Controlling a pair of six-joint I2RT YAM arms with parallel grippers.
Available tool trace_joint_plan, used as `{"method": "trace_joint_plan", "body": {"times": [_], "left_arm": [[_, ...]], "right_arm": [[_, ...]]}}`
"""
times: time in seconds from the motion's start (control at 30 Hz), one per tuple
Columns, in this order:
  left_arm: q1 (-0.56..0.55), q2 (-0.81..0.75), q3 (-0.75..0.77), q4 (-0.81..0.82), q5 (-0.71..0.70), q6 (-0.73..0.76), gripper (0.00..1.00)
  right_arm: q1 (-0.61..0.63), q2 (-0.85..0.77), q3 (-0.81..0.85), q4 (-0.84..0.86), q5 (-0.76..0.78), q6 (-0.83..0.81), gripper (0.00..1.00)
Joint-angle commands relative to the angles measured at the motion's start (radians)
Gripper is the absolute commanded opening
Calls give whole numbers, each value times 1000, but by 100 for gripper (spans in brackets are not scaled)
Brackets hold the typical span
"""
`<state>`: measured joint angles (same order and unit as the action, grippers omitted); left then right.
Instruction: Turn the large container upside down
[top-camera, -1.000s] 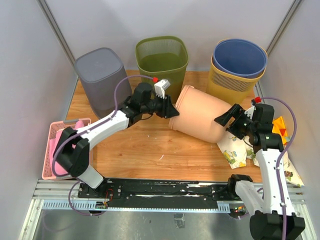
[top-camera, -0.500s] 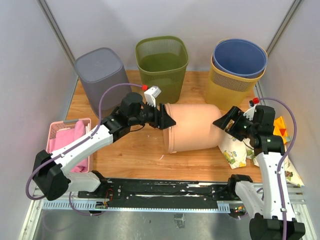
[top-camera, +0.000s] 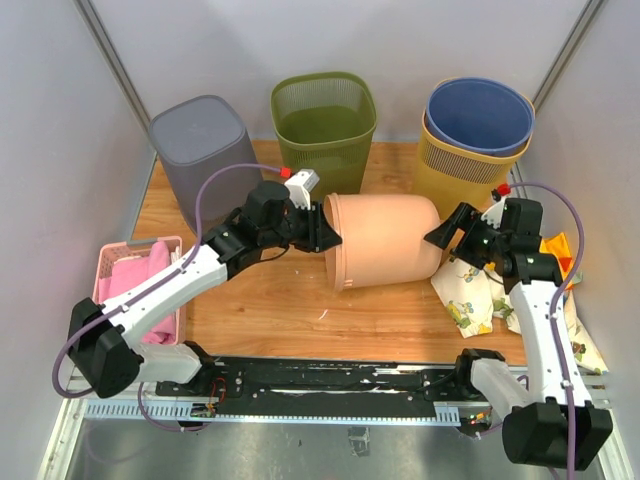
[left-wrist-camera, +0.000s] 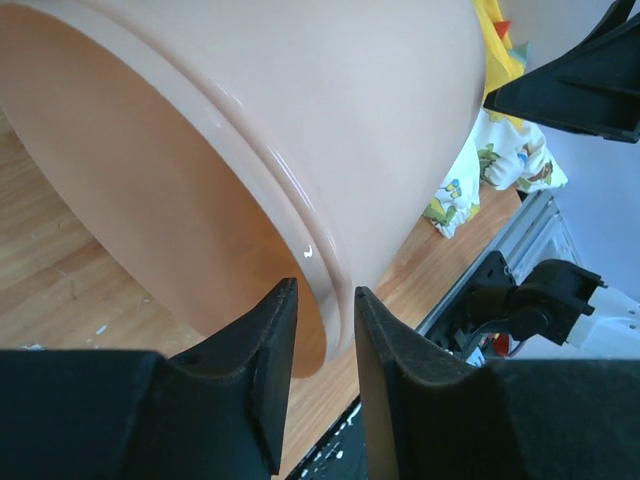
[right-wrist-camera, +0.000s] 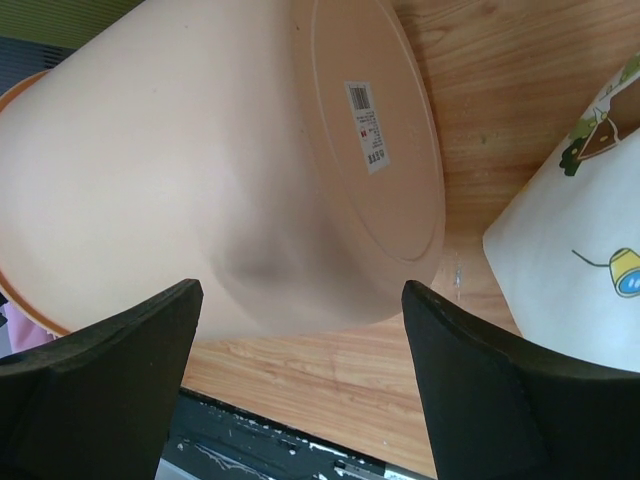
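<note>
The large container (top-camera: 385, 240) is a peach plastic bin lying on its side on the wooden table, mouth to the left and base to the right. My left gripper (top-camera: 325, 235) is at the mouth, one finger inside and one outside, closing on the bin's rim (left-wrist-camera: 318, 262). The left wrist view shows that rim running down between the two fingertips of the left gripper (left-wrist-camera: 327, 292). My right gripper (top-camera: 450, 237) stands wide open just off the base. In the right wrist view the labelled base (right-wrist-camera: 375, 140) lies ahead of the right gripper (right-wrist-camera: 300, 290), which holds nothing.
Along the back stand an upturned grey bin (top-camera: 200, 160), a green mesh basket (top-camera: 323, 120) and a blue bin (top-camera: 478, 115) nested in a yellow basket (top-camera: 465, 172). A pink basket (top-camera: 108, 290) sits at the left edge. Patterned cloth (top-camera: 465, 300) lies at the right.
The container has swung from a diagonal lie to level, and shifted left. My left gripper has narrowed a little around the rim. The right gripper has moved back a little.
</note>
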<state>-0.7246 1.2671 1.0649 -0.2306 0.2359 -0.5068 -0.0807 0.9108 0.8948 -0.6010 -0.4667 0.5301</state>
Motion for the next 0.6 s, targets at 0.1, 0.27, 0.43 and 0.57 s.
{"method": "trace_joint_plan", "body": {"times": [0.1, 0.27, 0.43, 0.57], "left_arm": [[-9, 24, -33, 29, -16, -8, 28], [-9, 64, -36, 49, 2, 3, 18], [-9, 95, -25, 51, 8, 26, 7], [-9, 97, -10, 33, 13, 54, 1]], "right_arm": [[0, 78, 47, 105, -17, -63, 85], [-1, 144, 46, 195, -71, -49, 85], [-2, 213, 25, 318, -200, -49, 85], [-1, 251, 24, 347, -285, -54, 84]]}}
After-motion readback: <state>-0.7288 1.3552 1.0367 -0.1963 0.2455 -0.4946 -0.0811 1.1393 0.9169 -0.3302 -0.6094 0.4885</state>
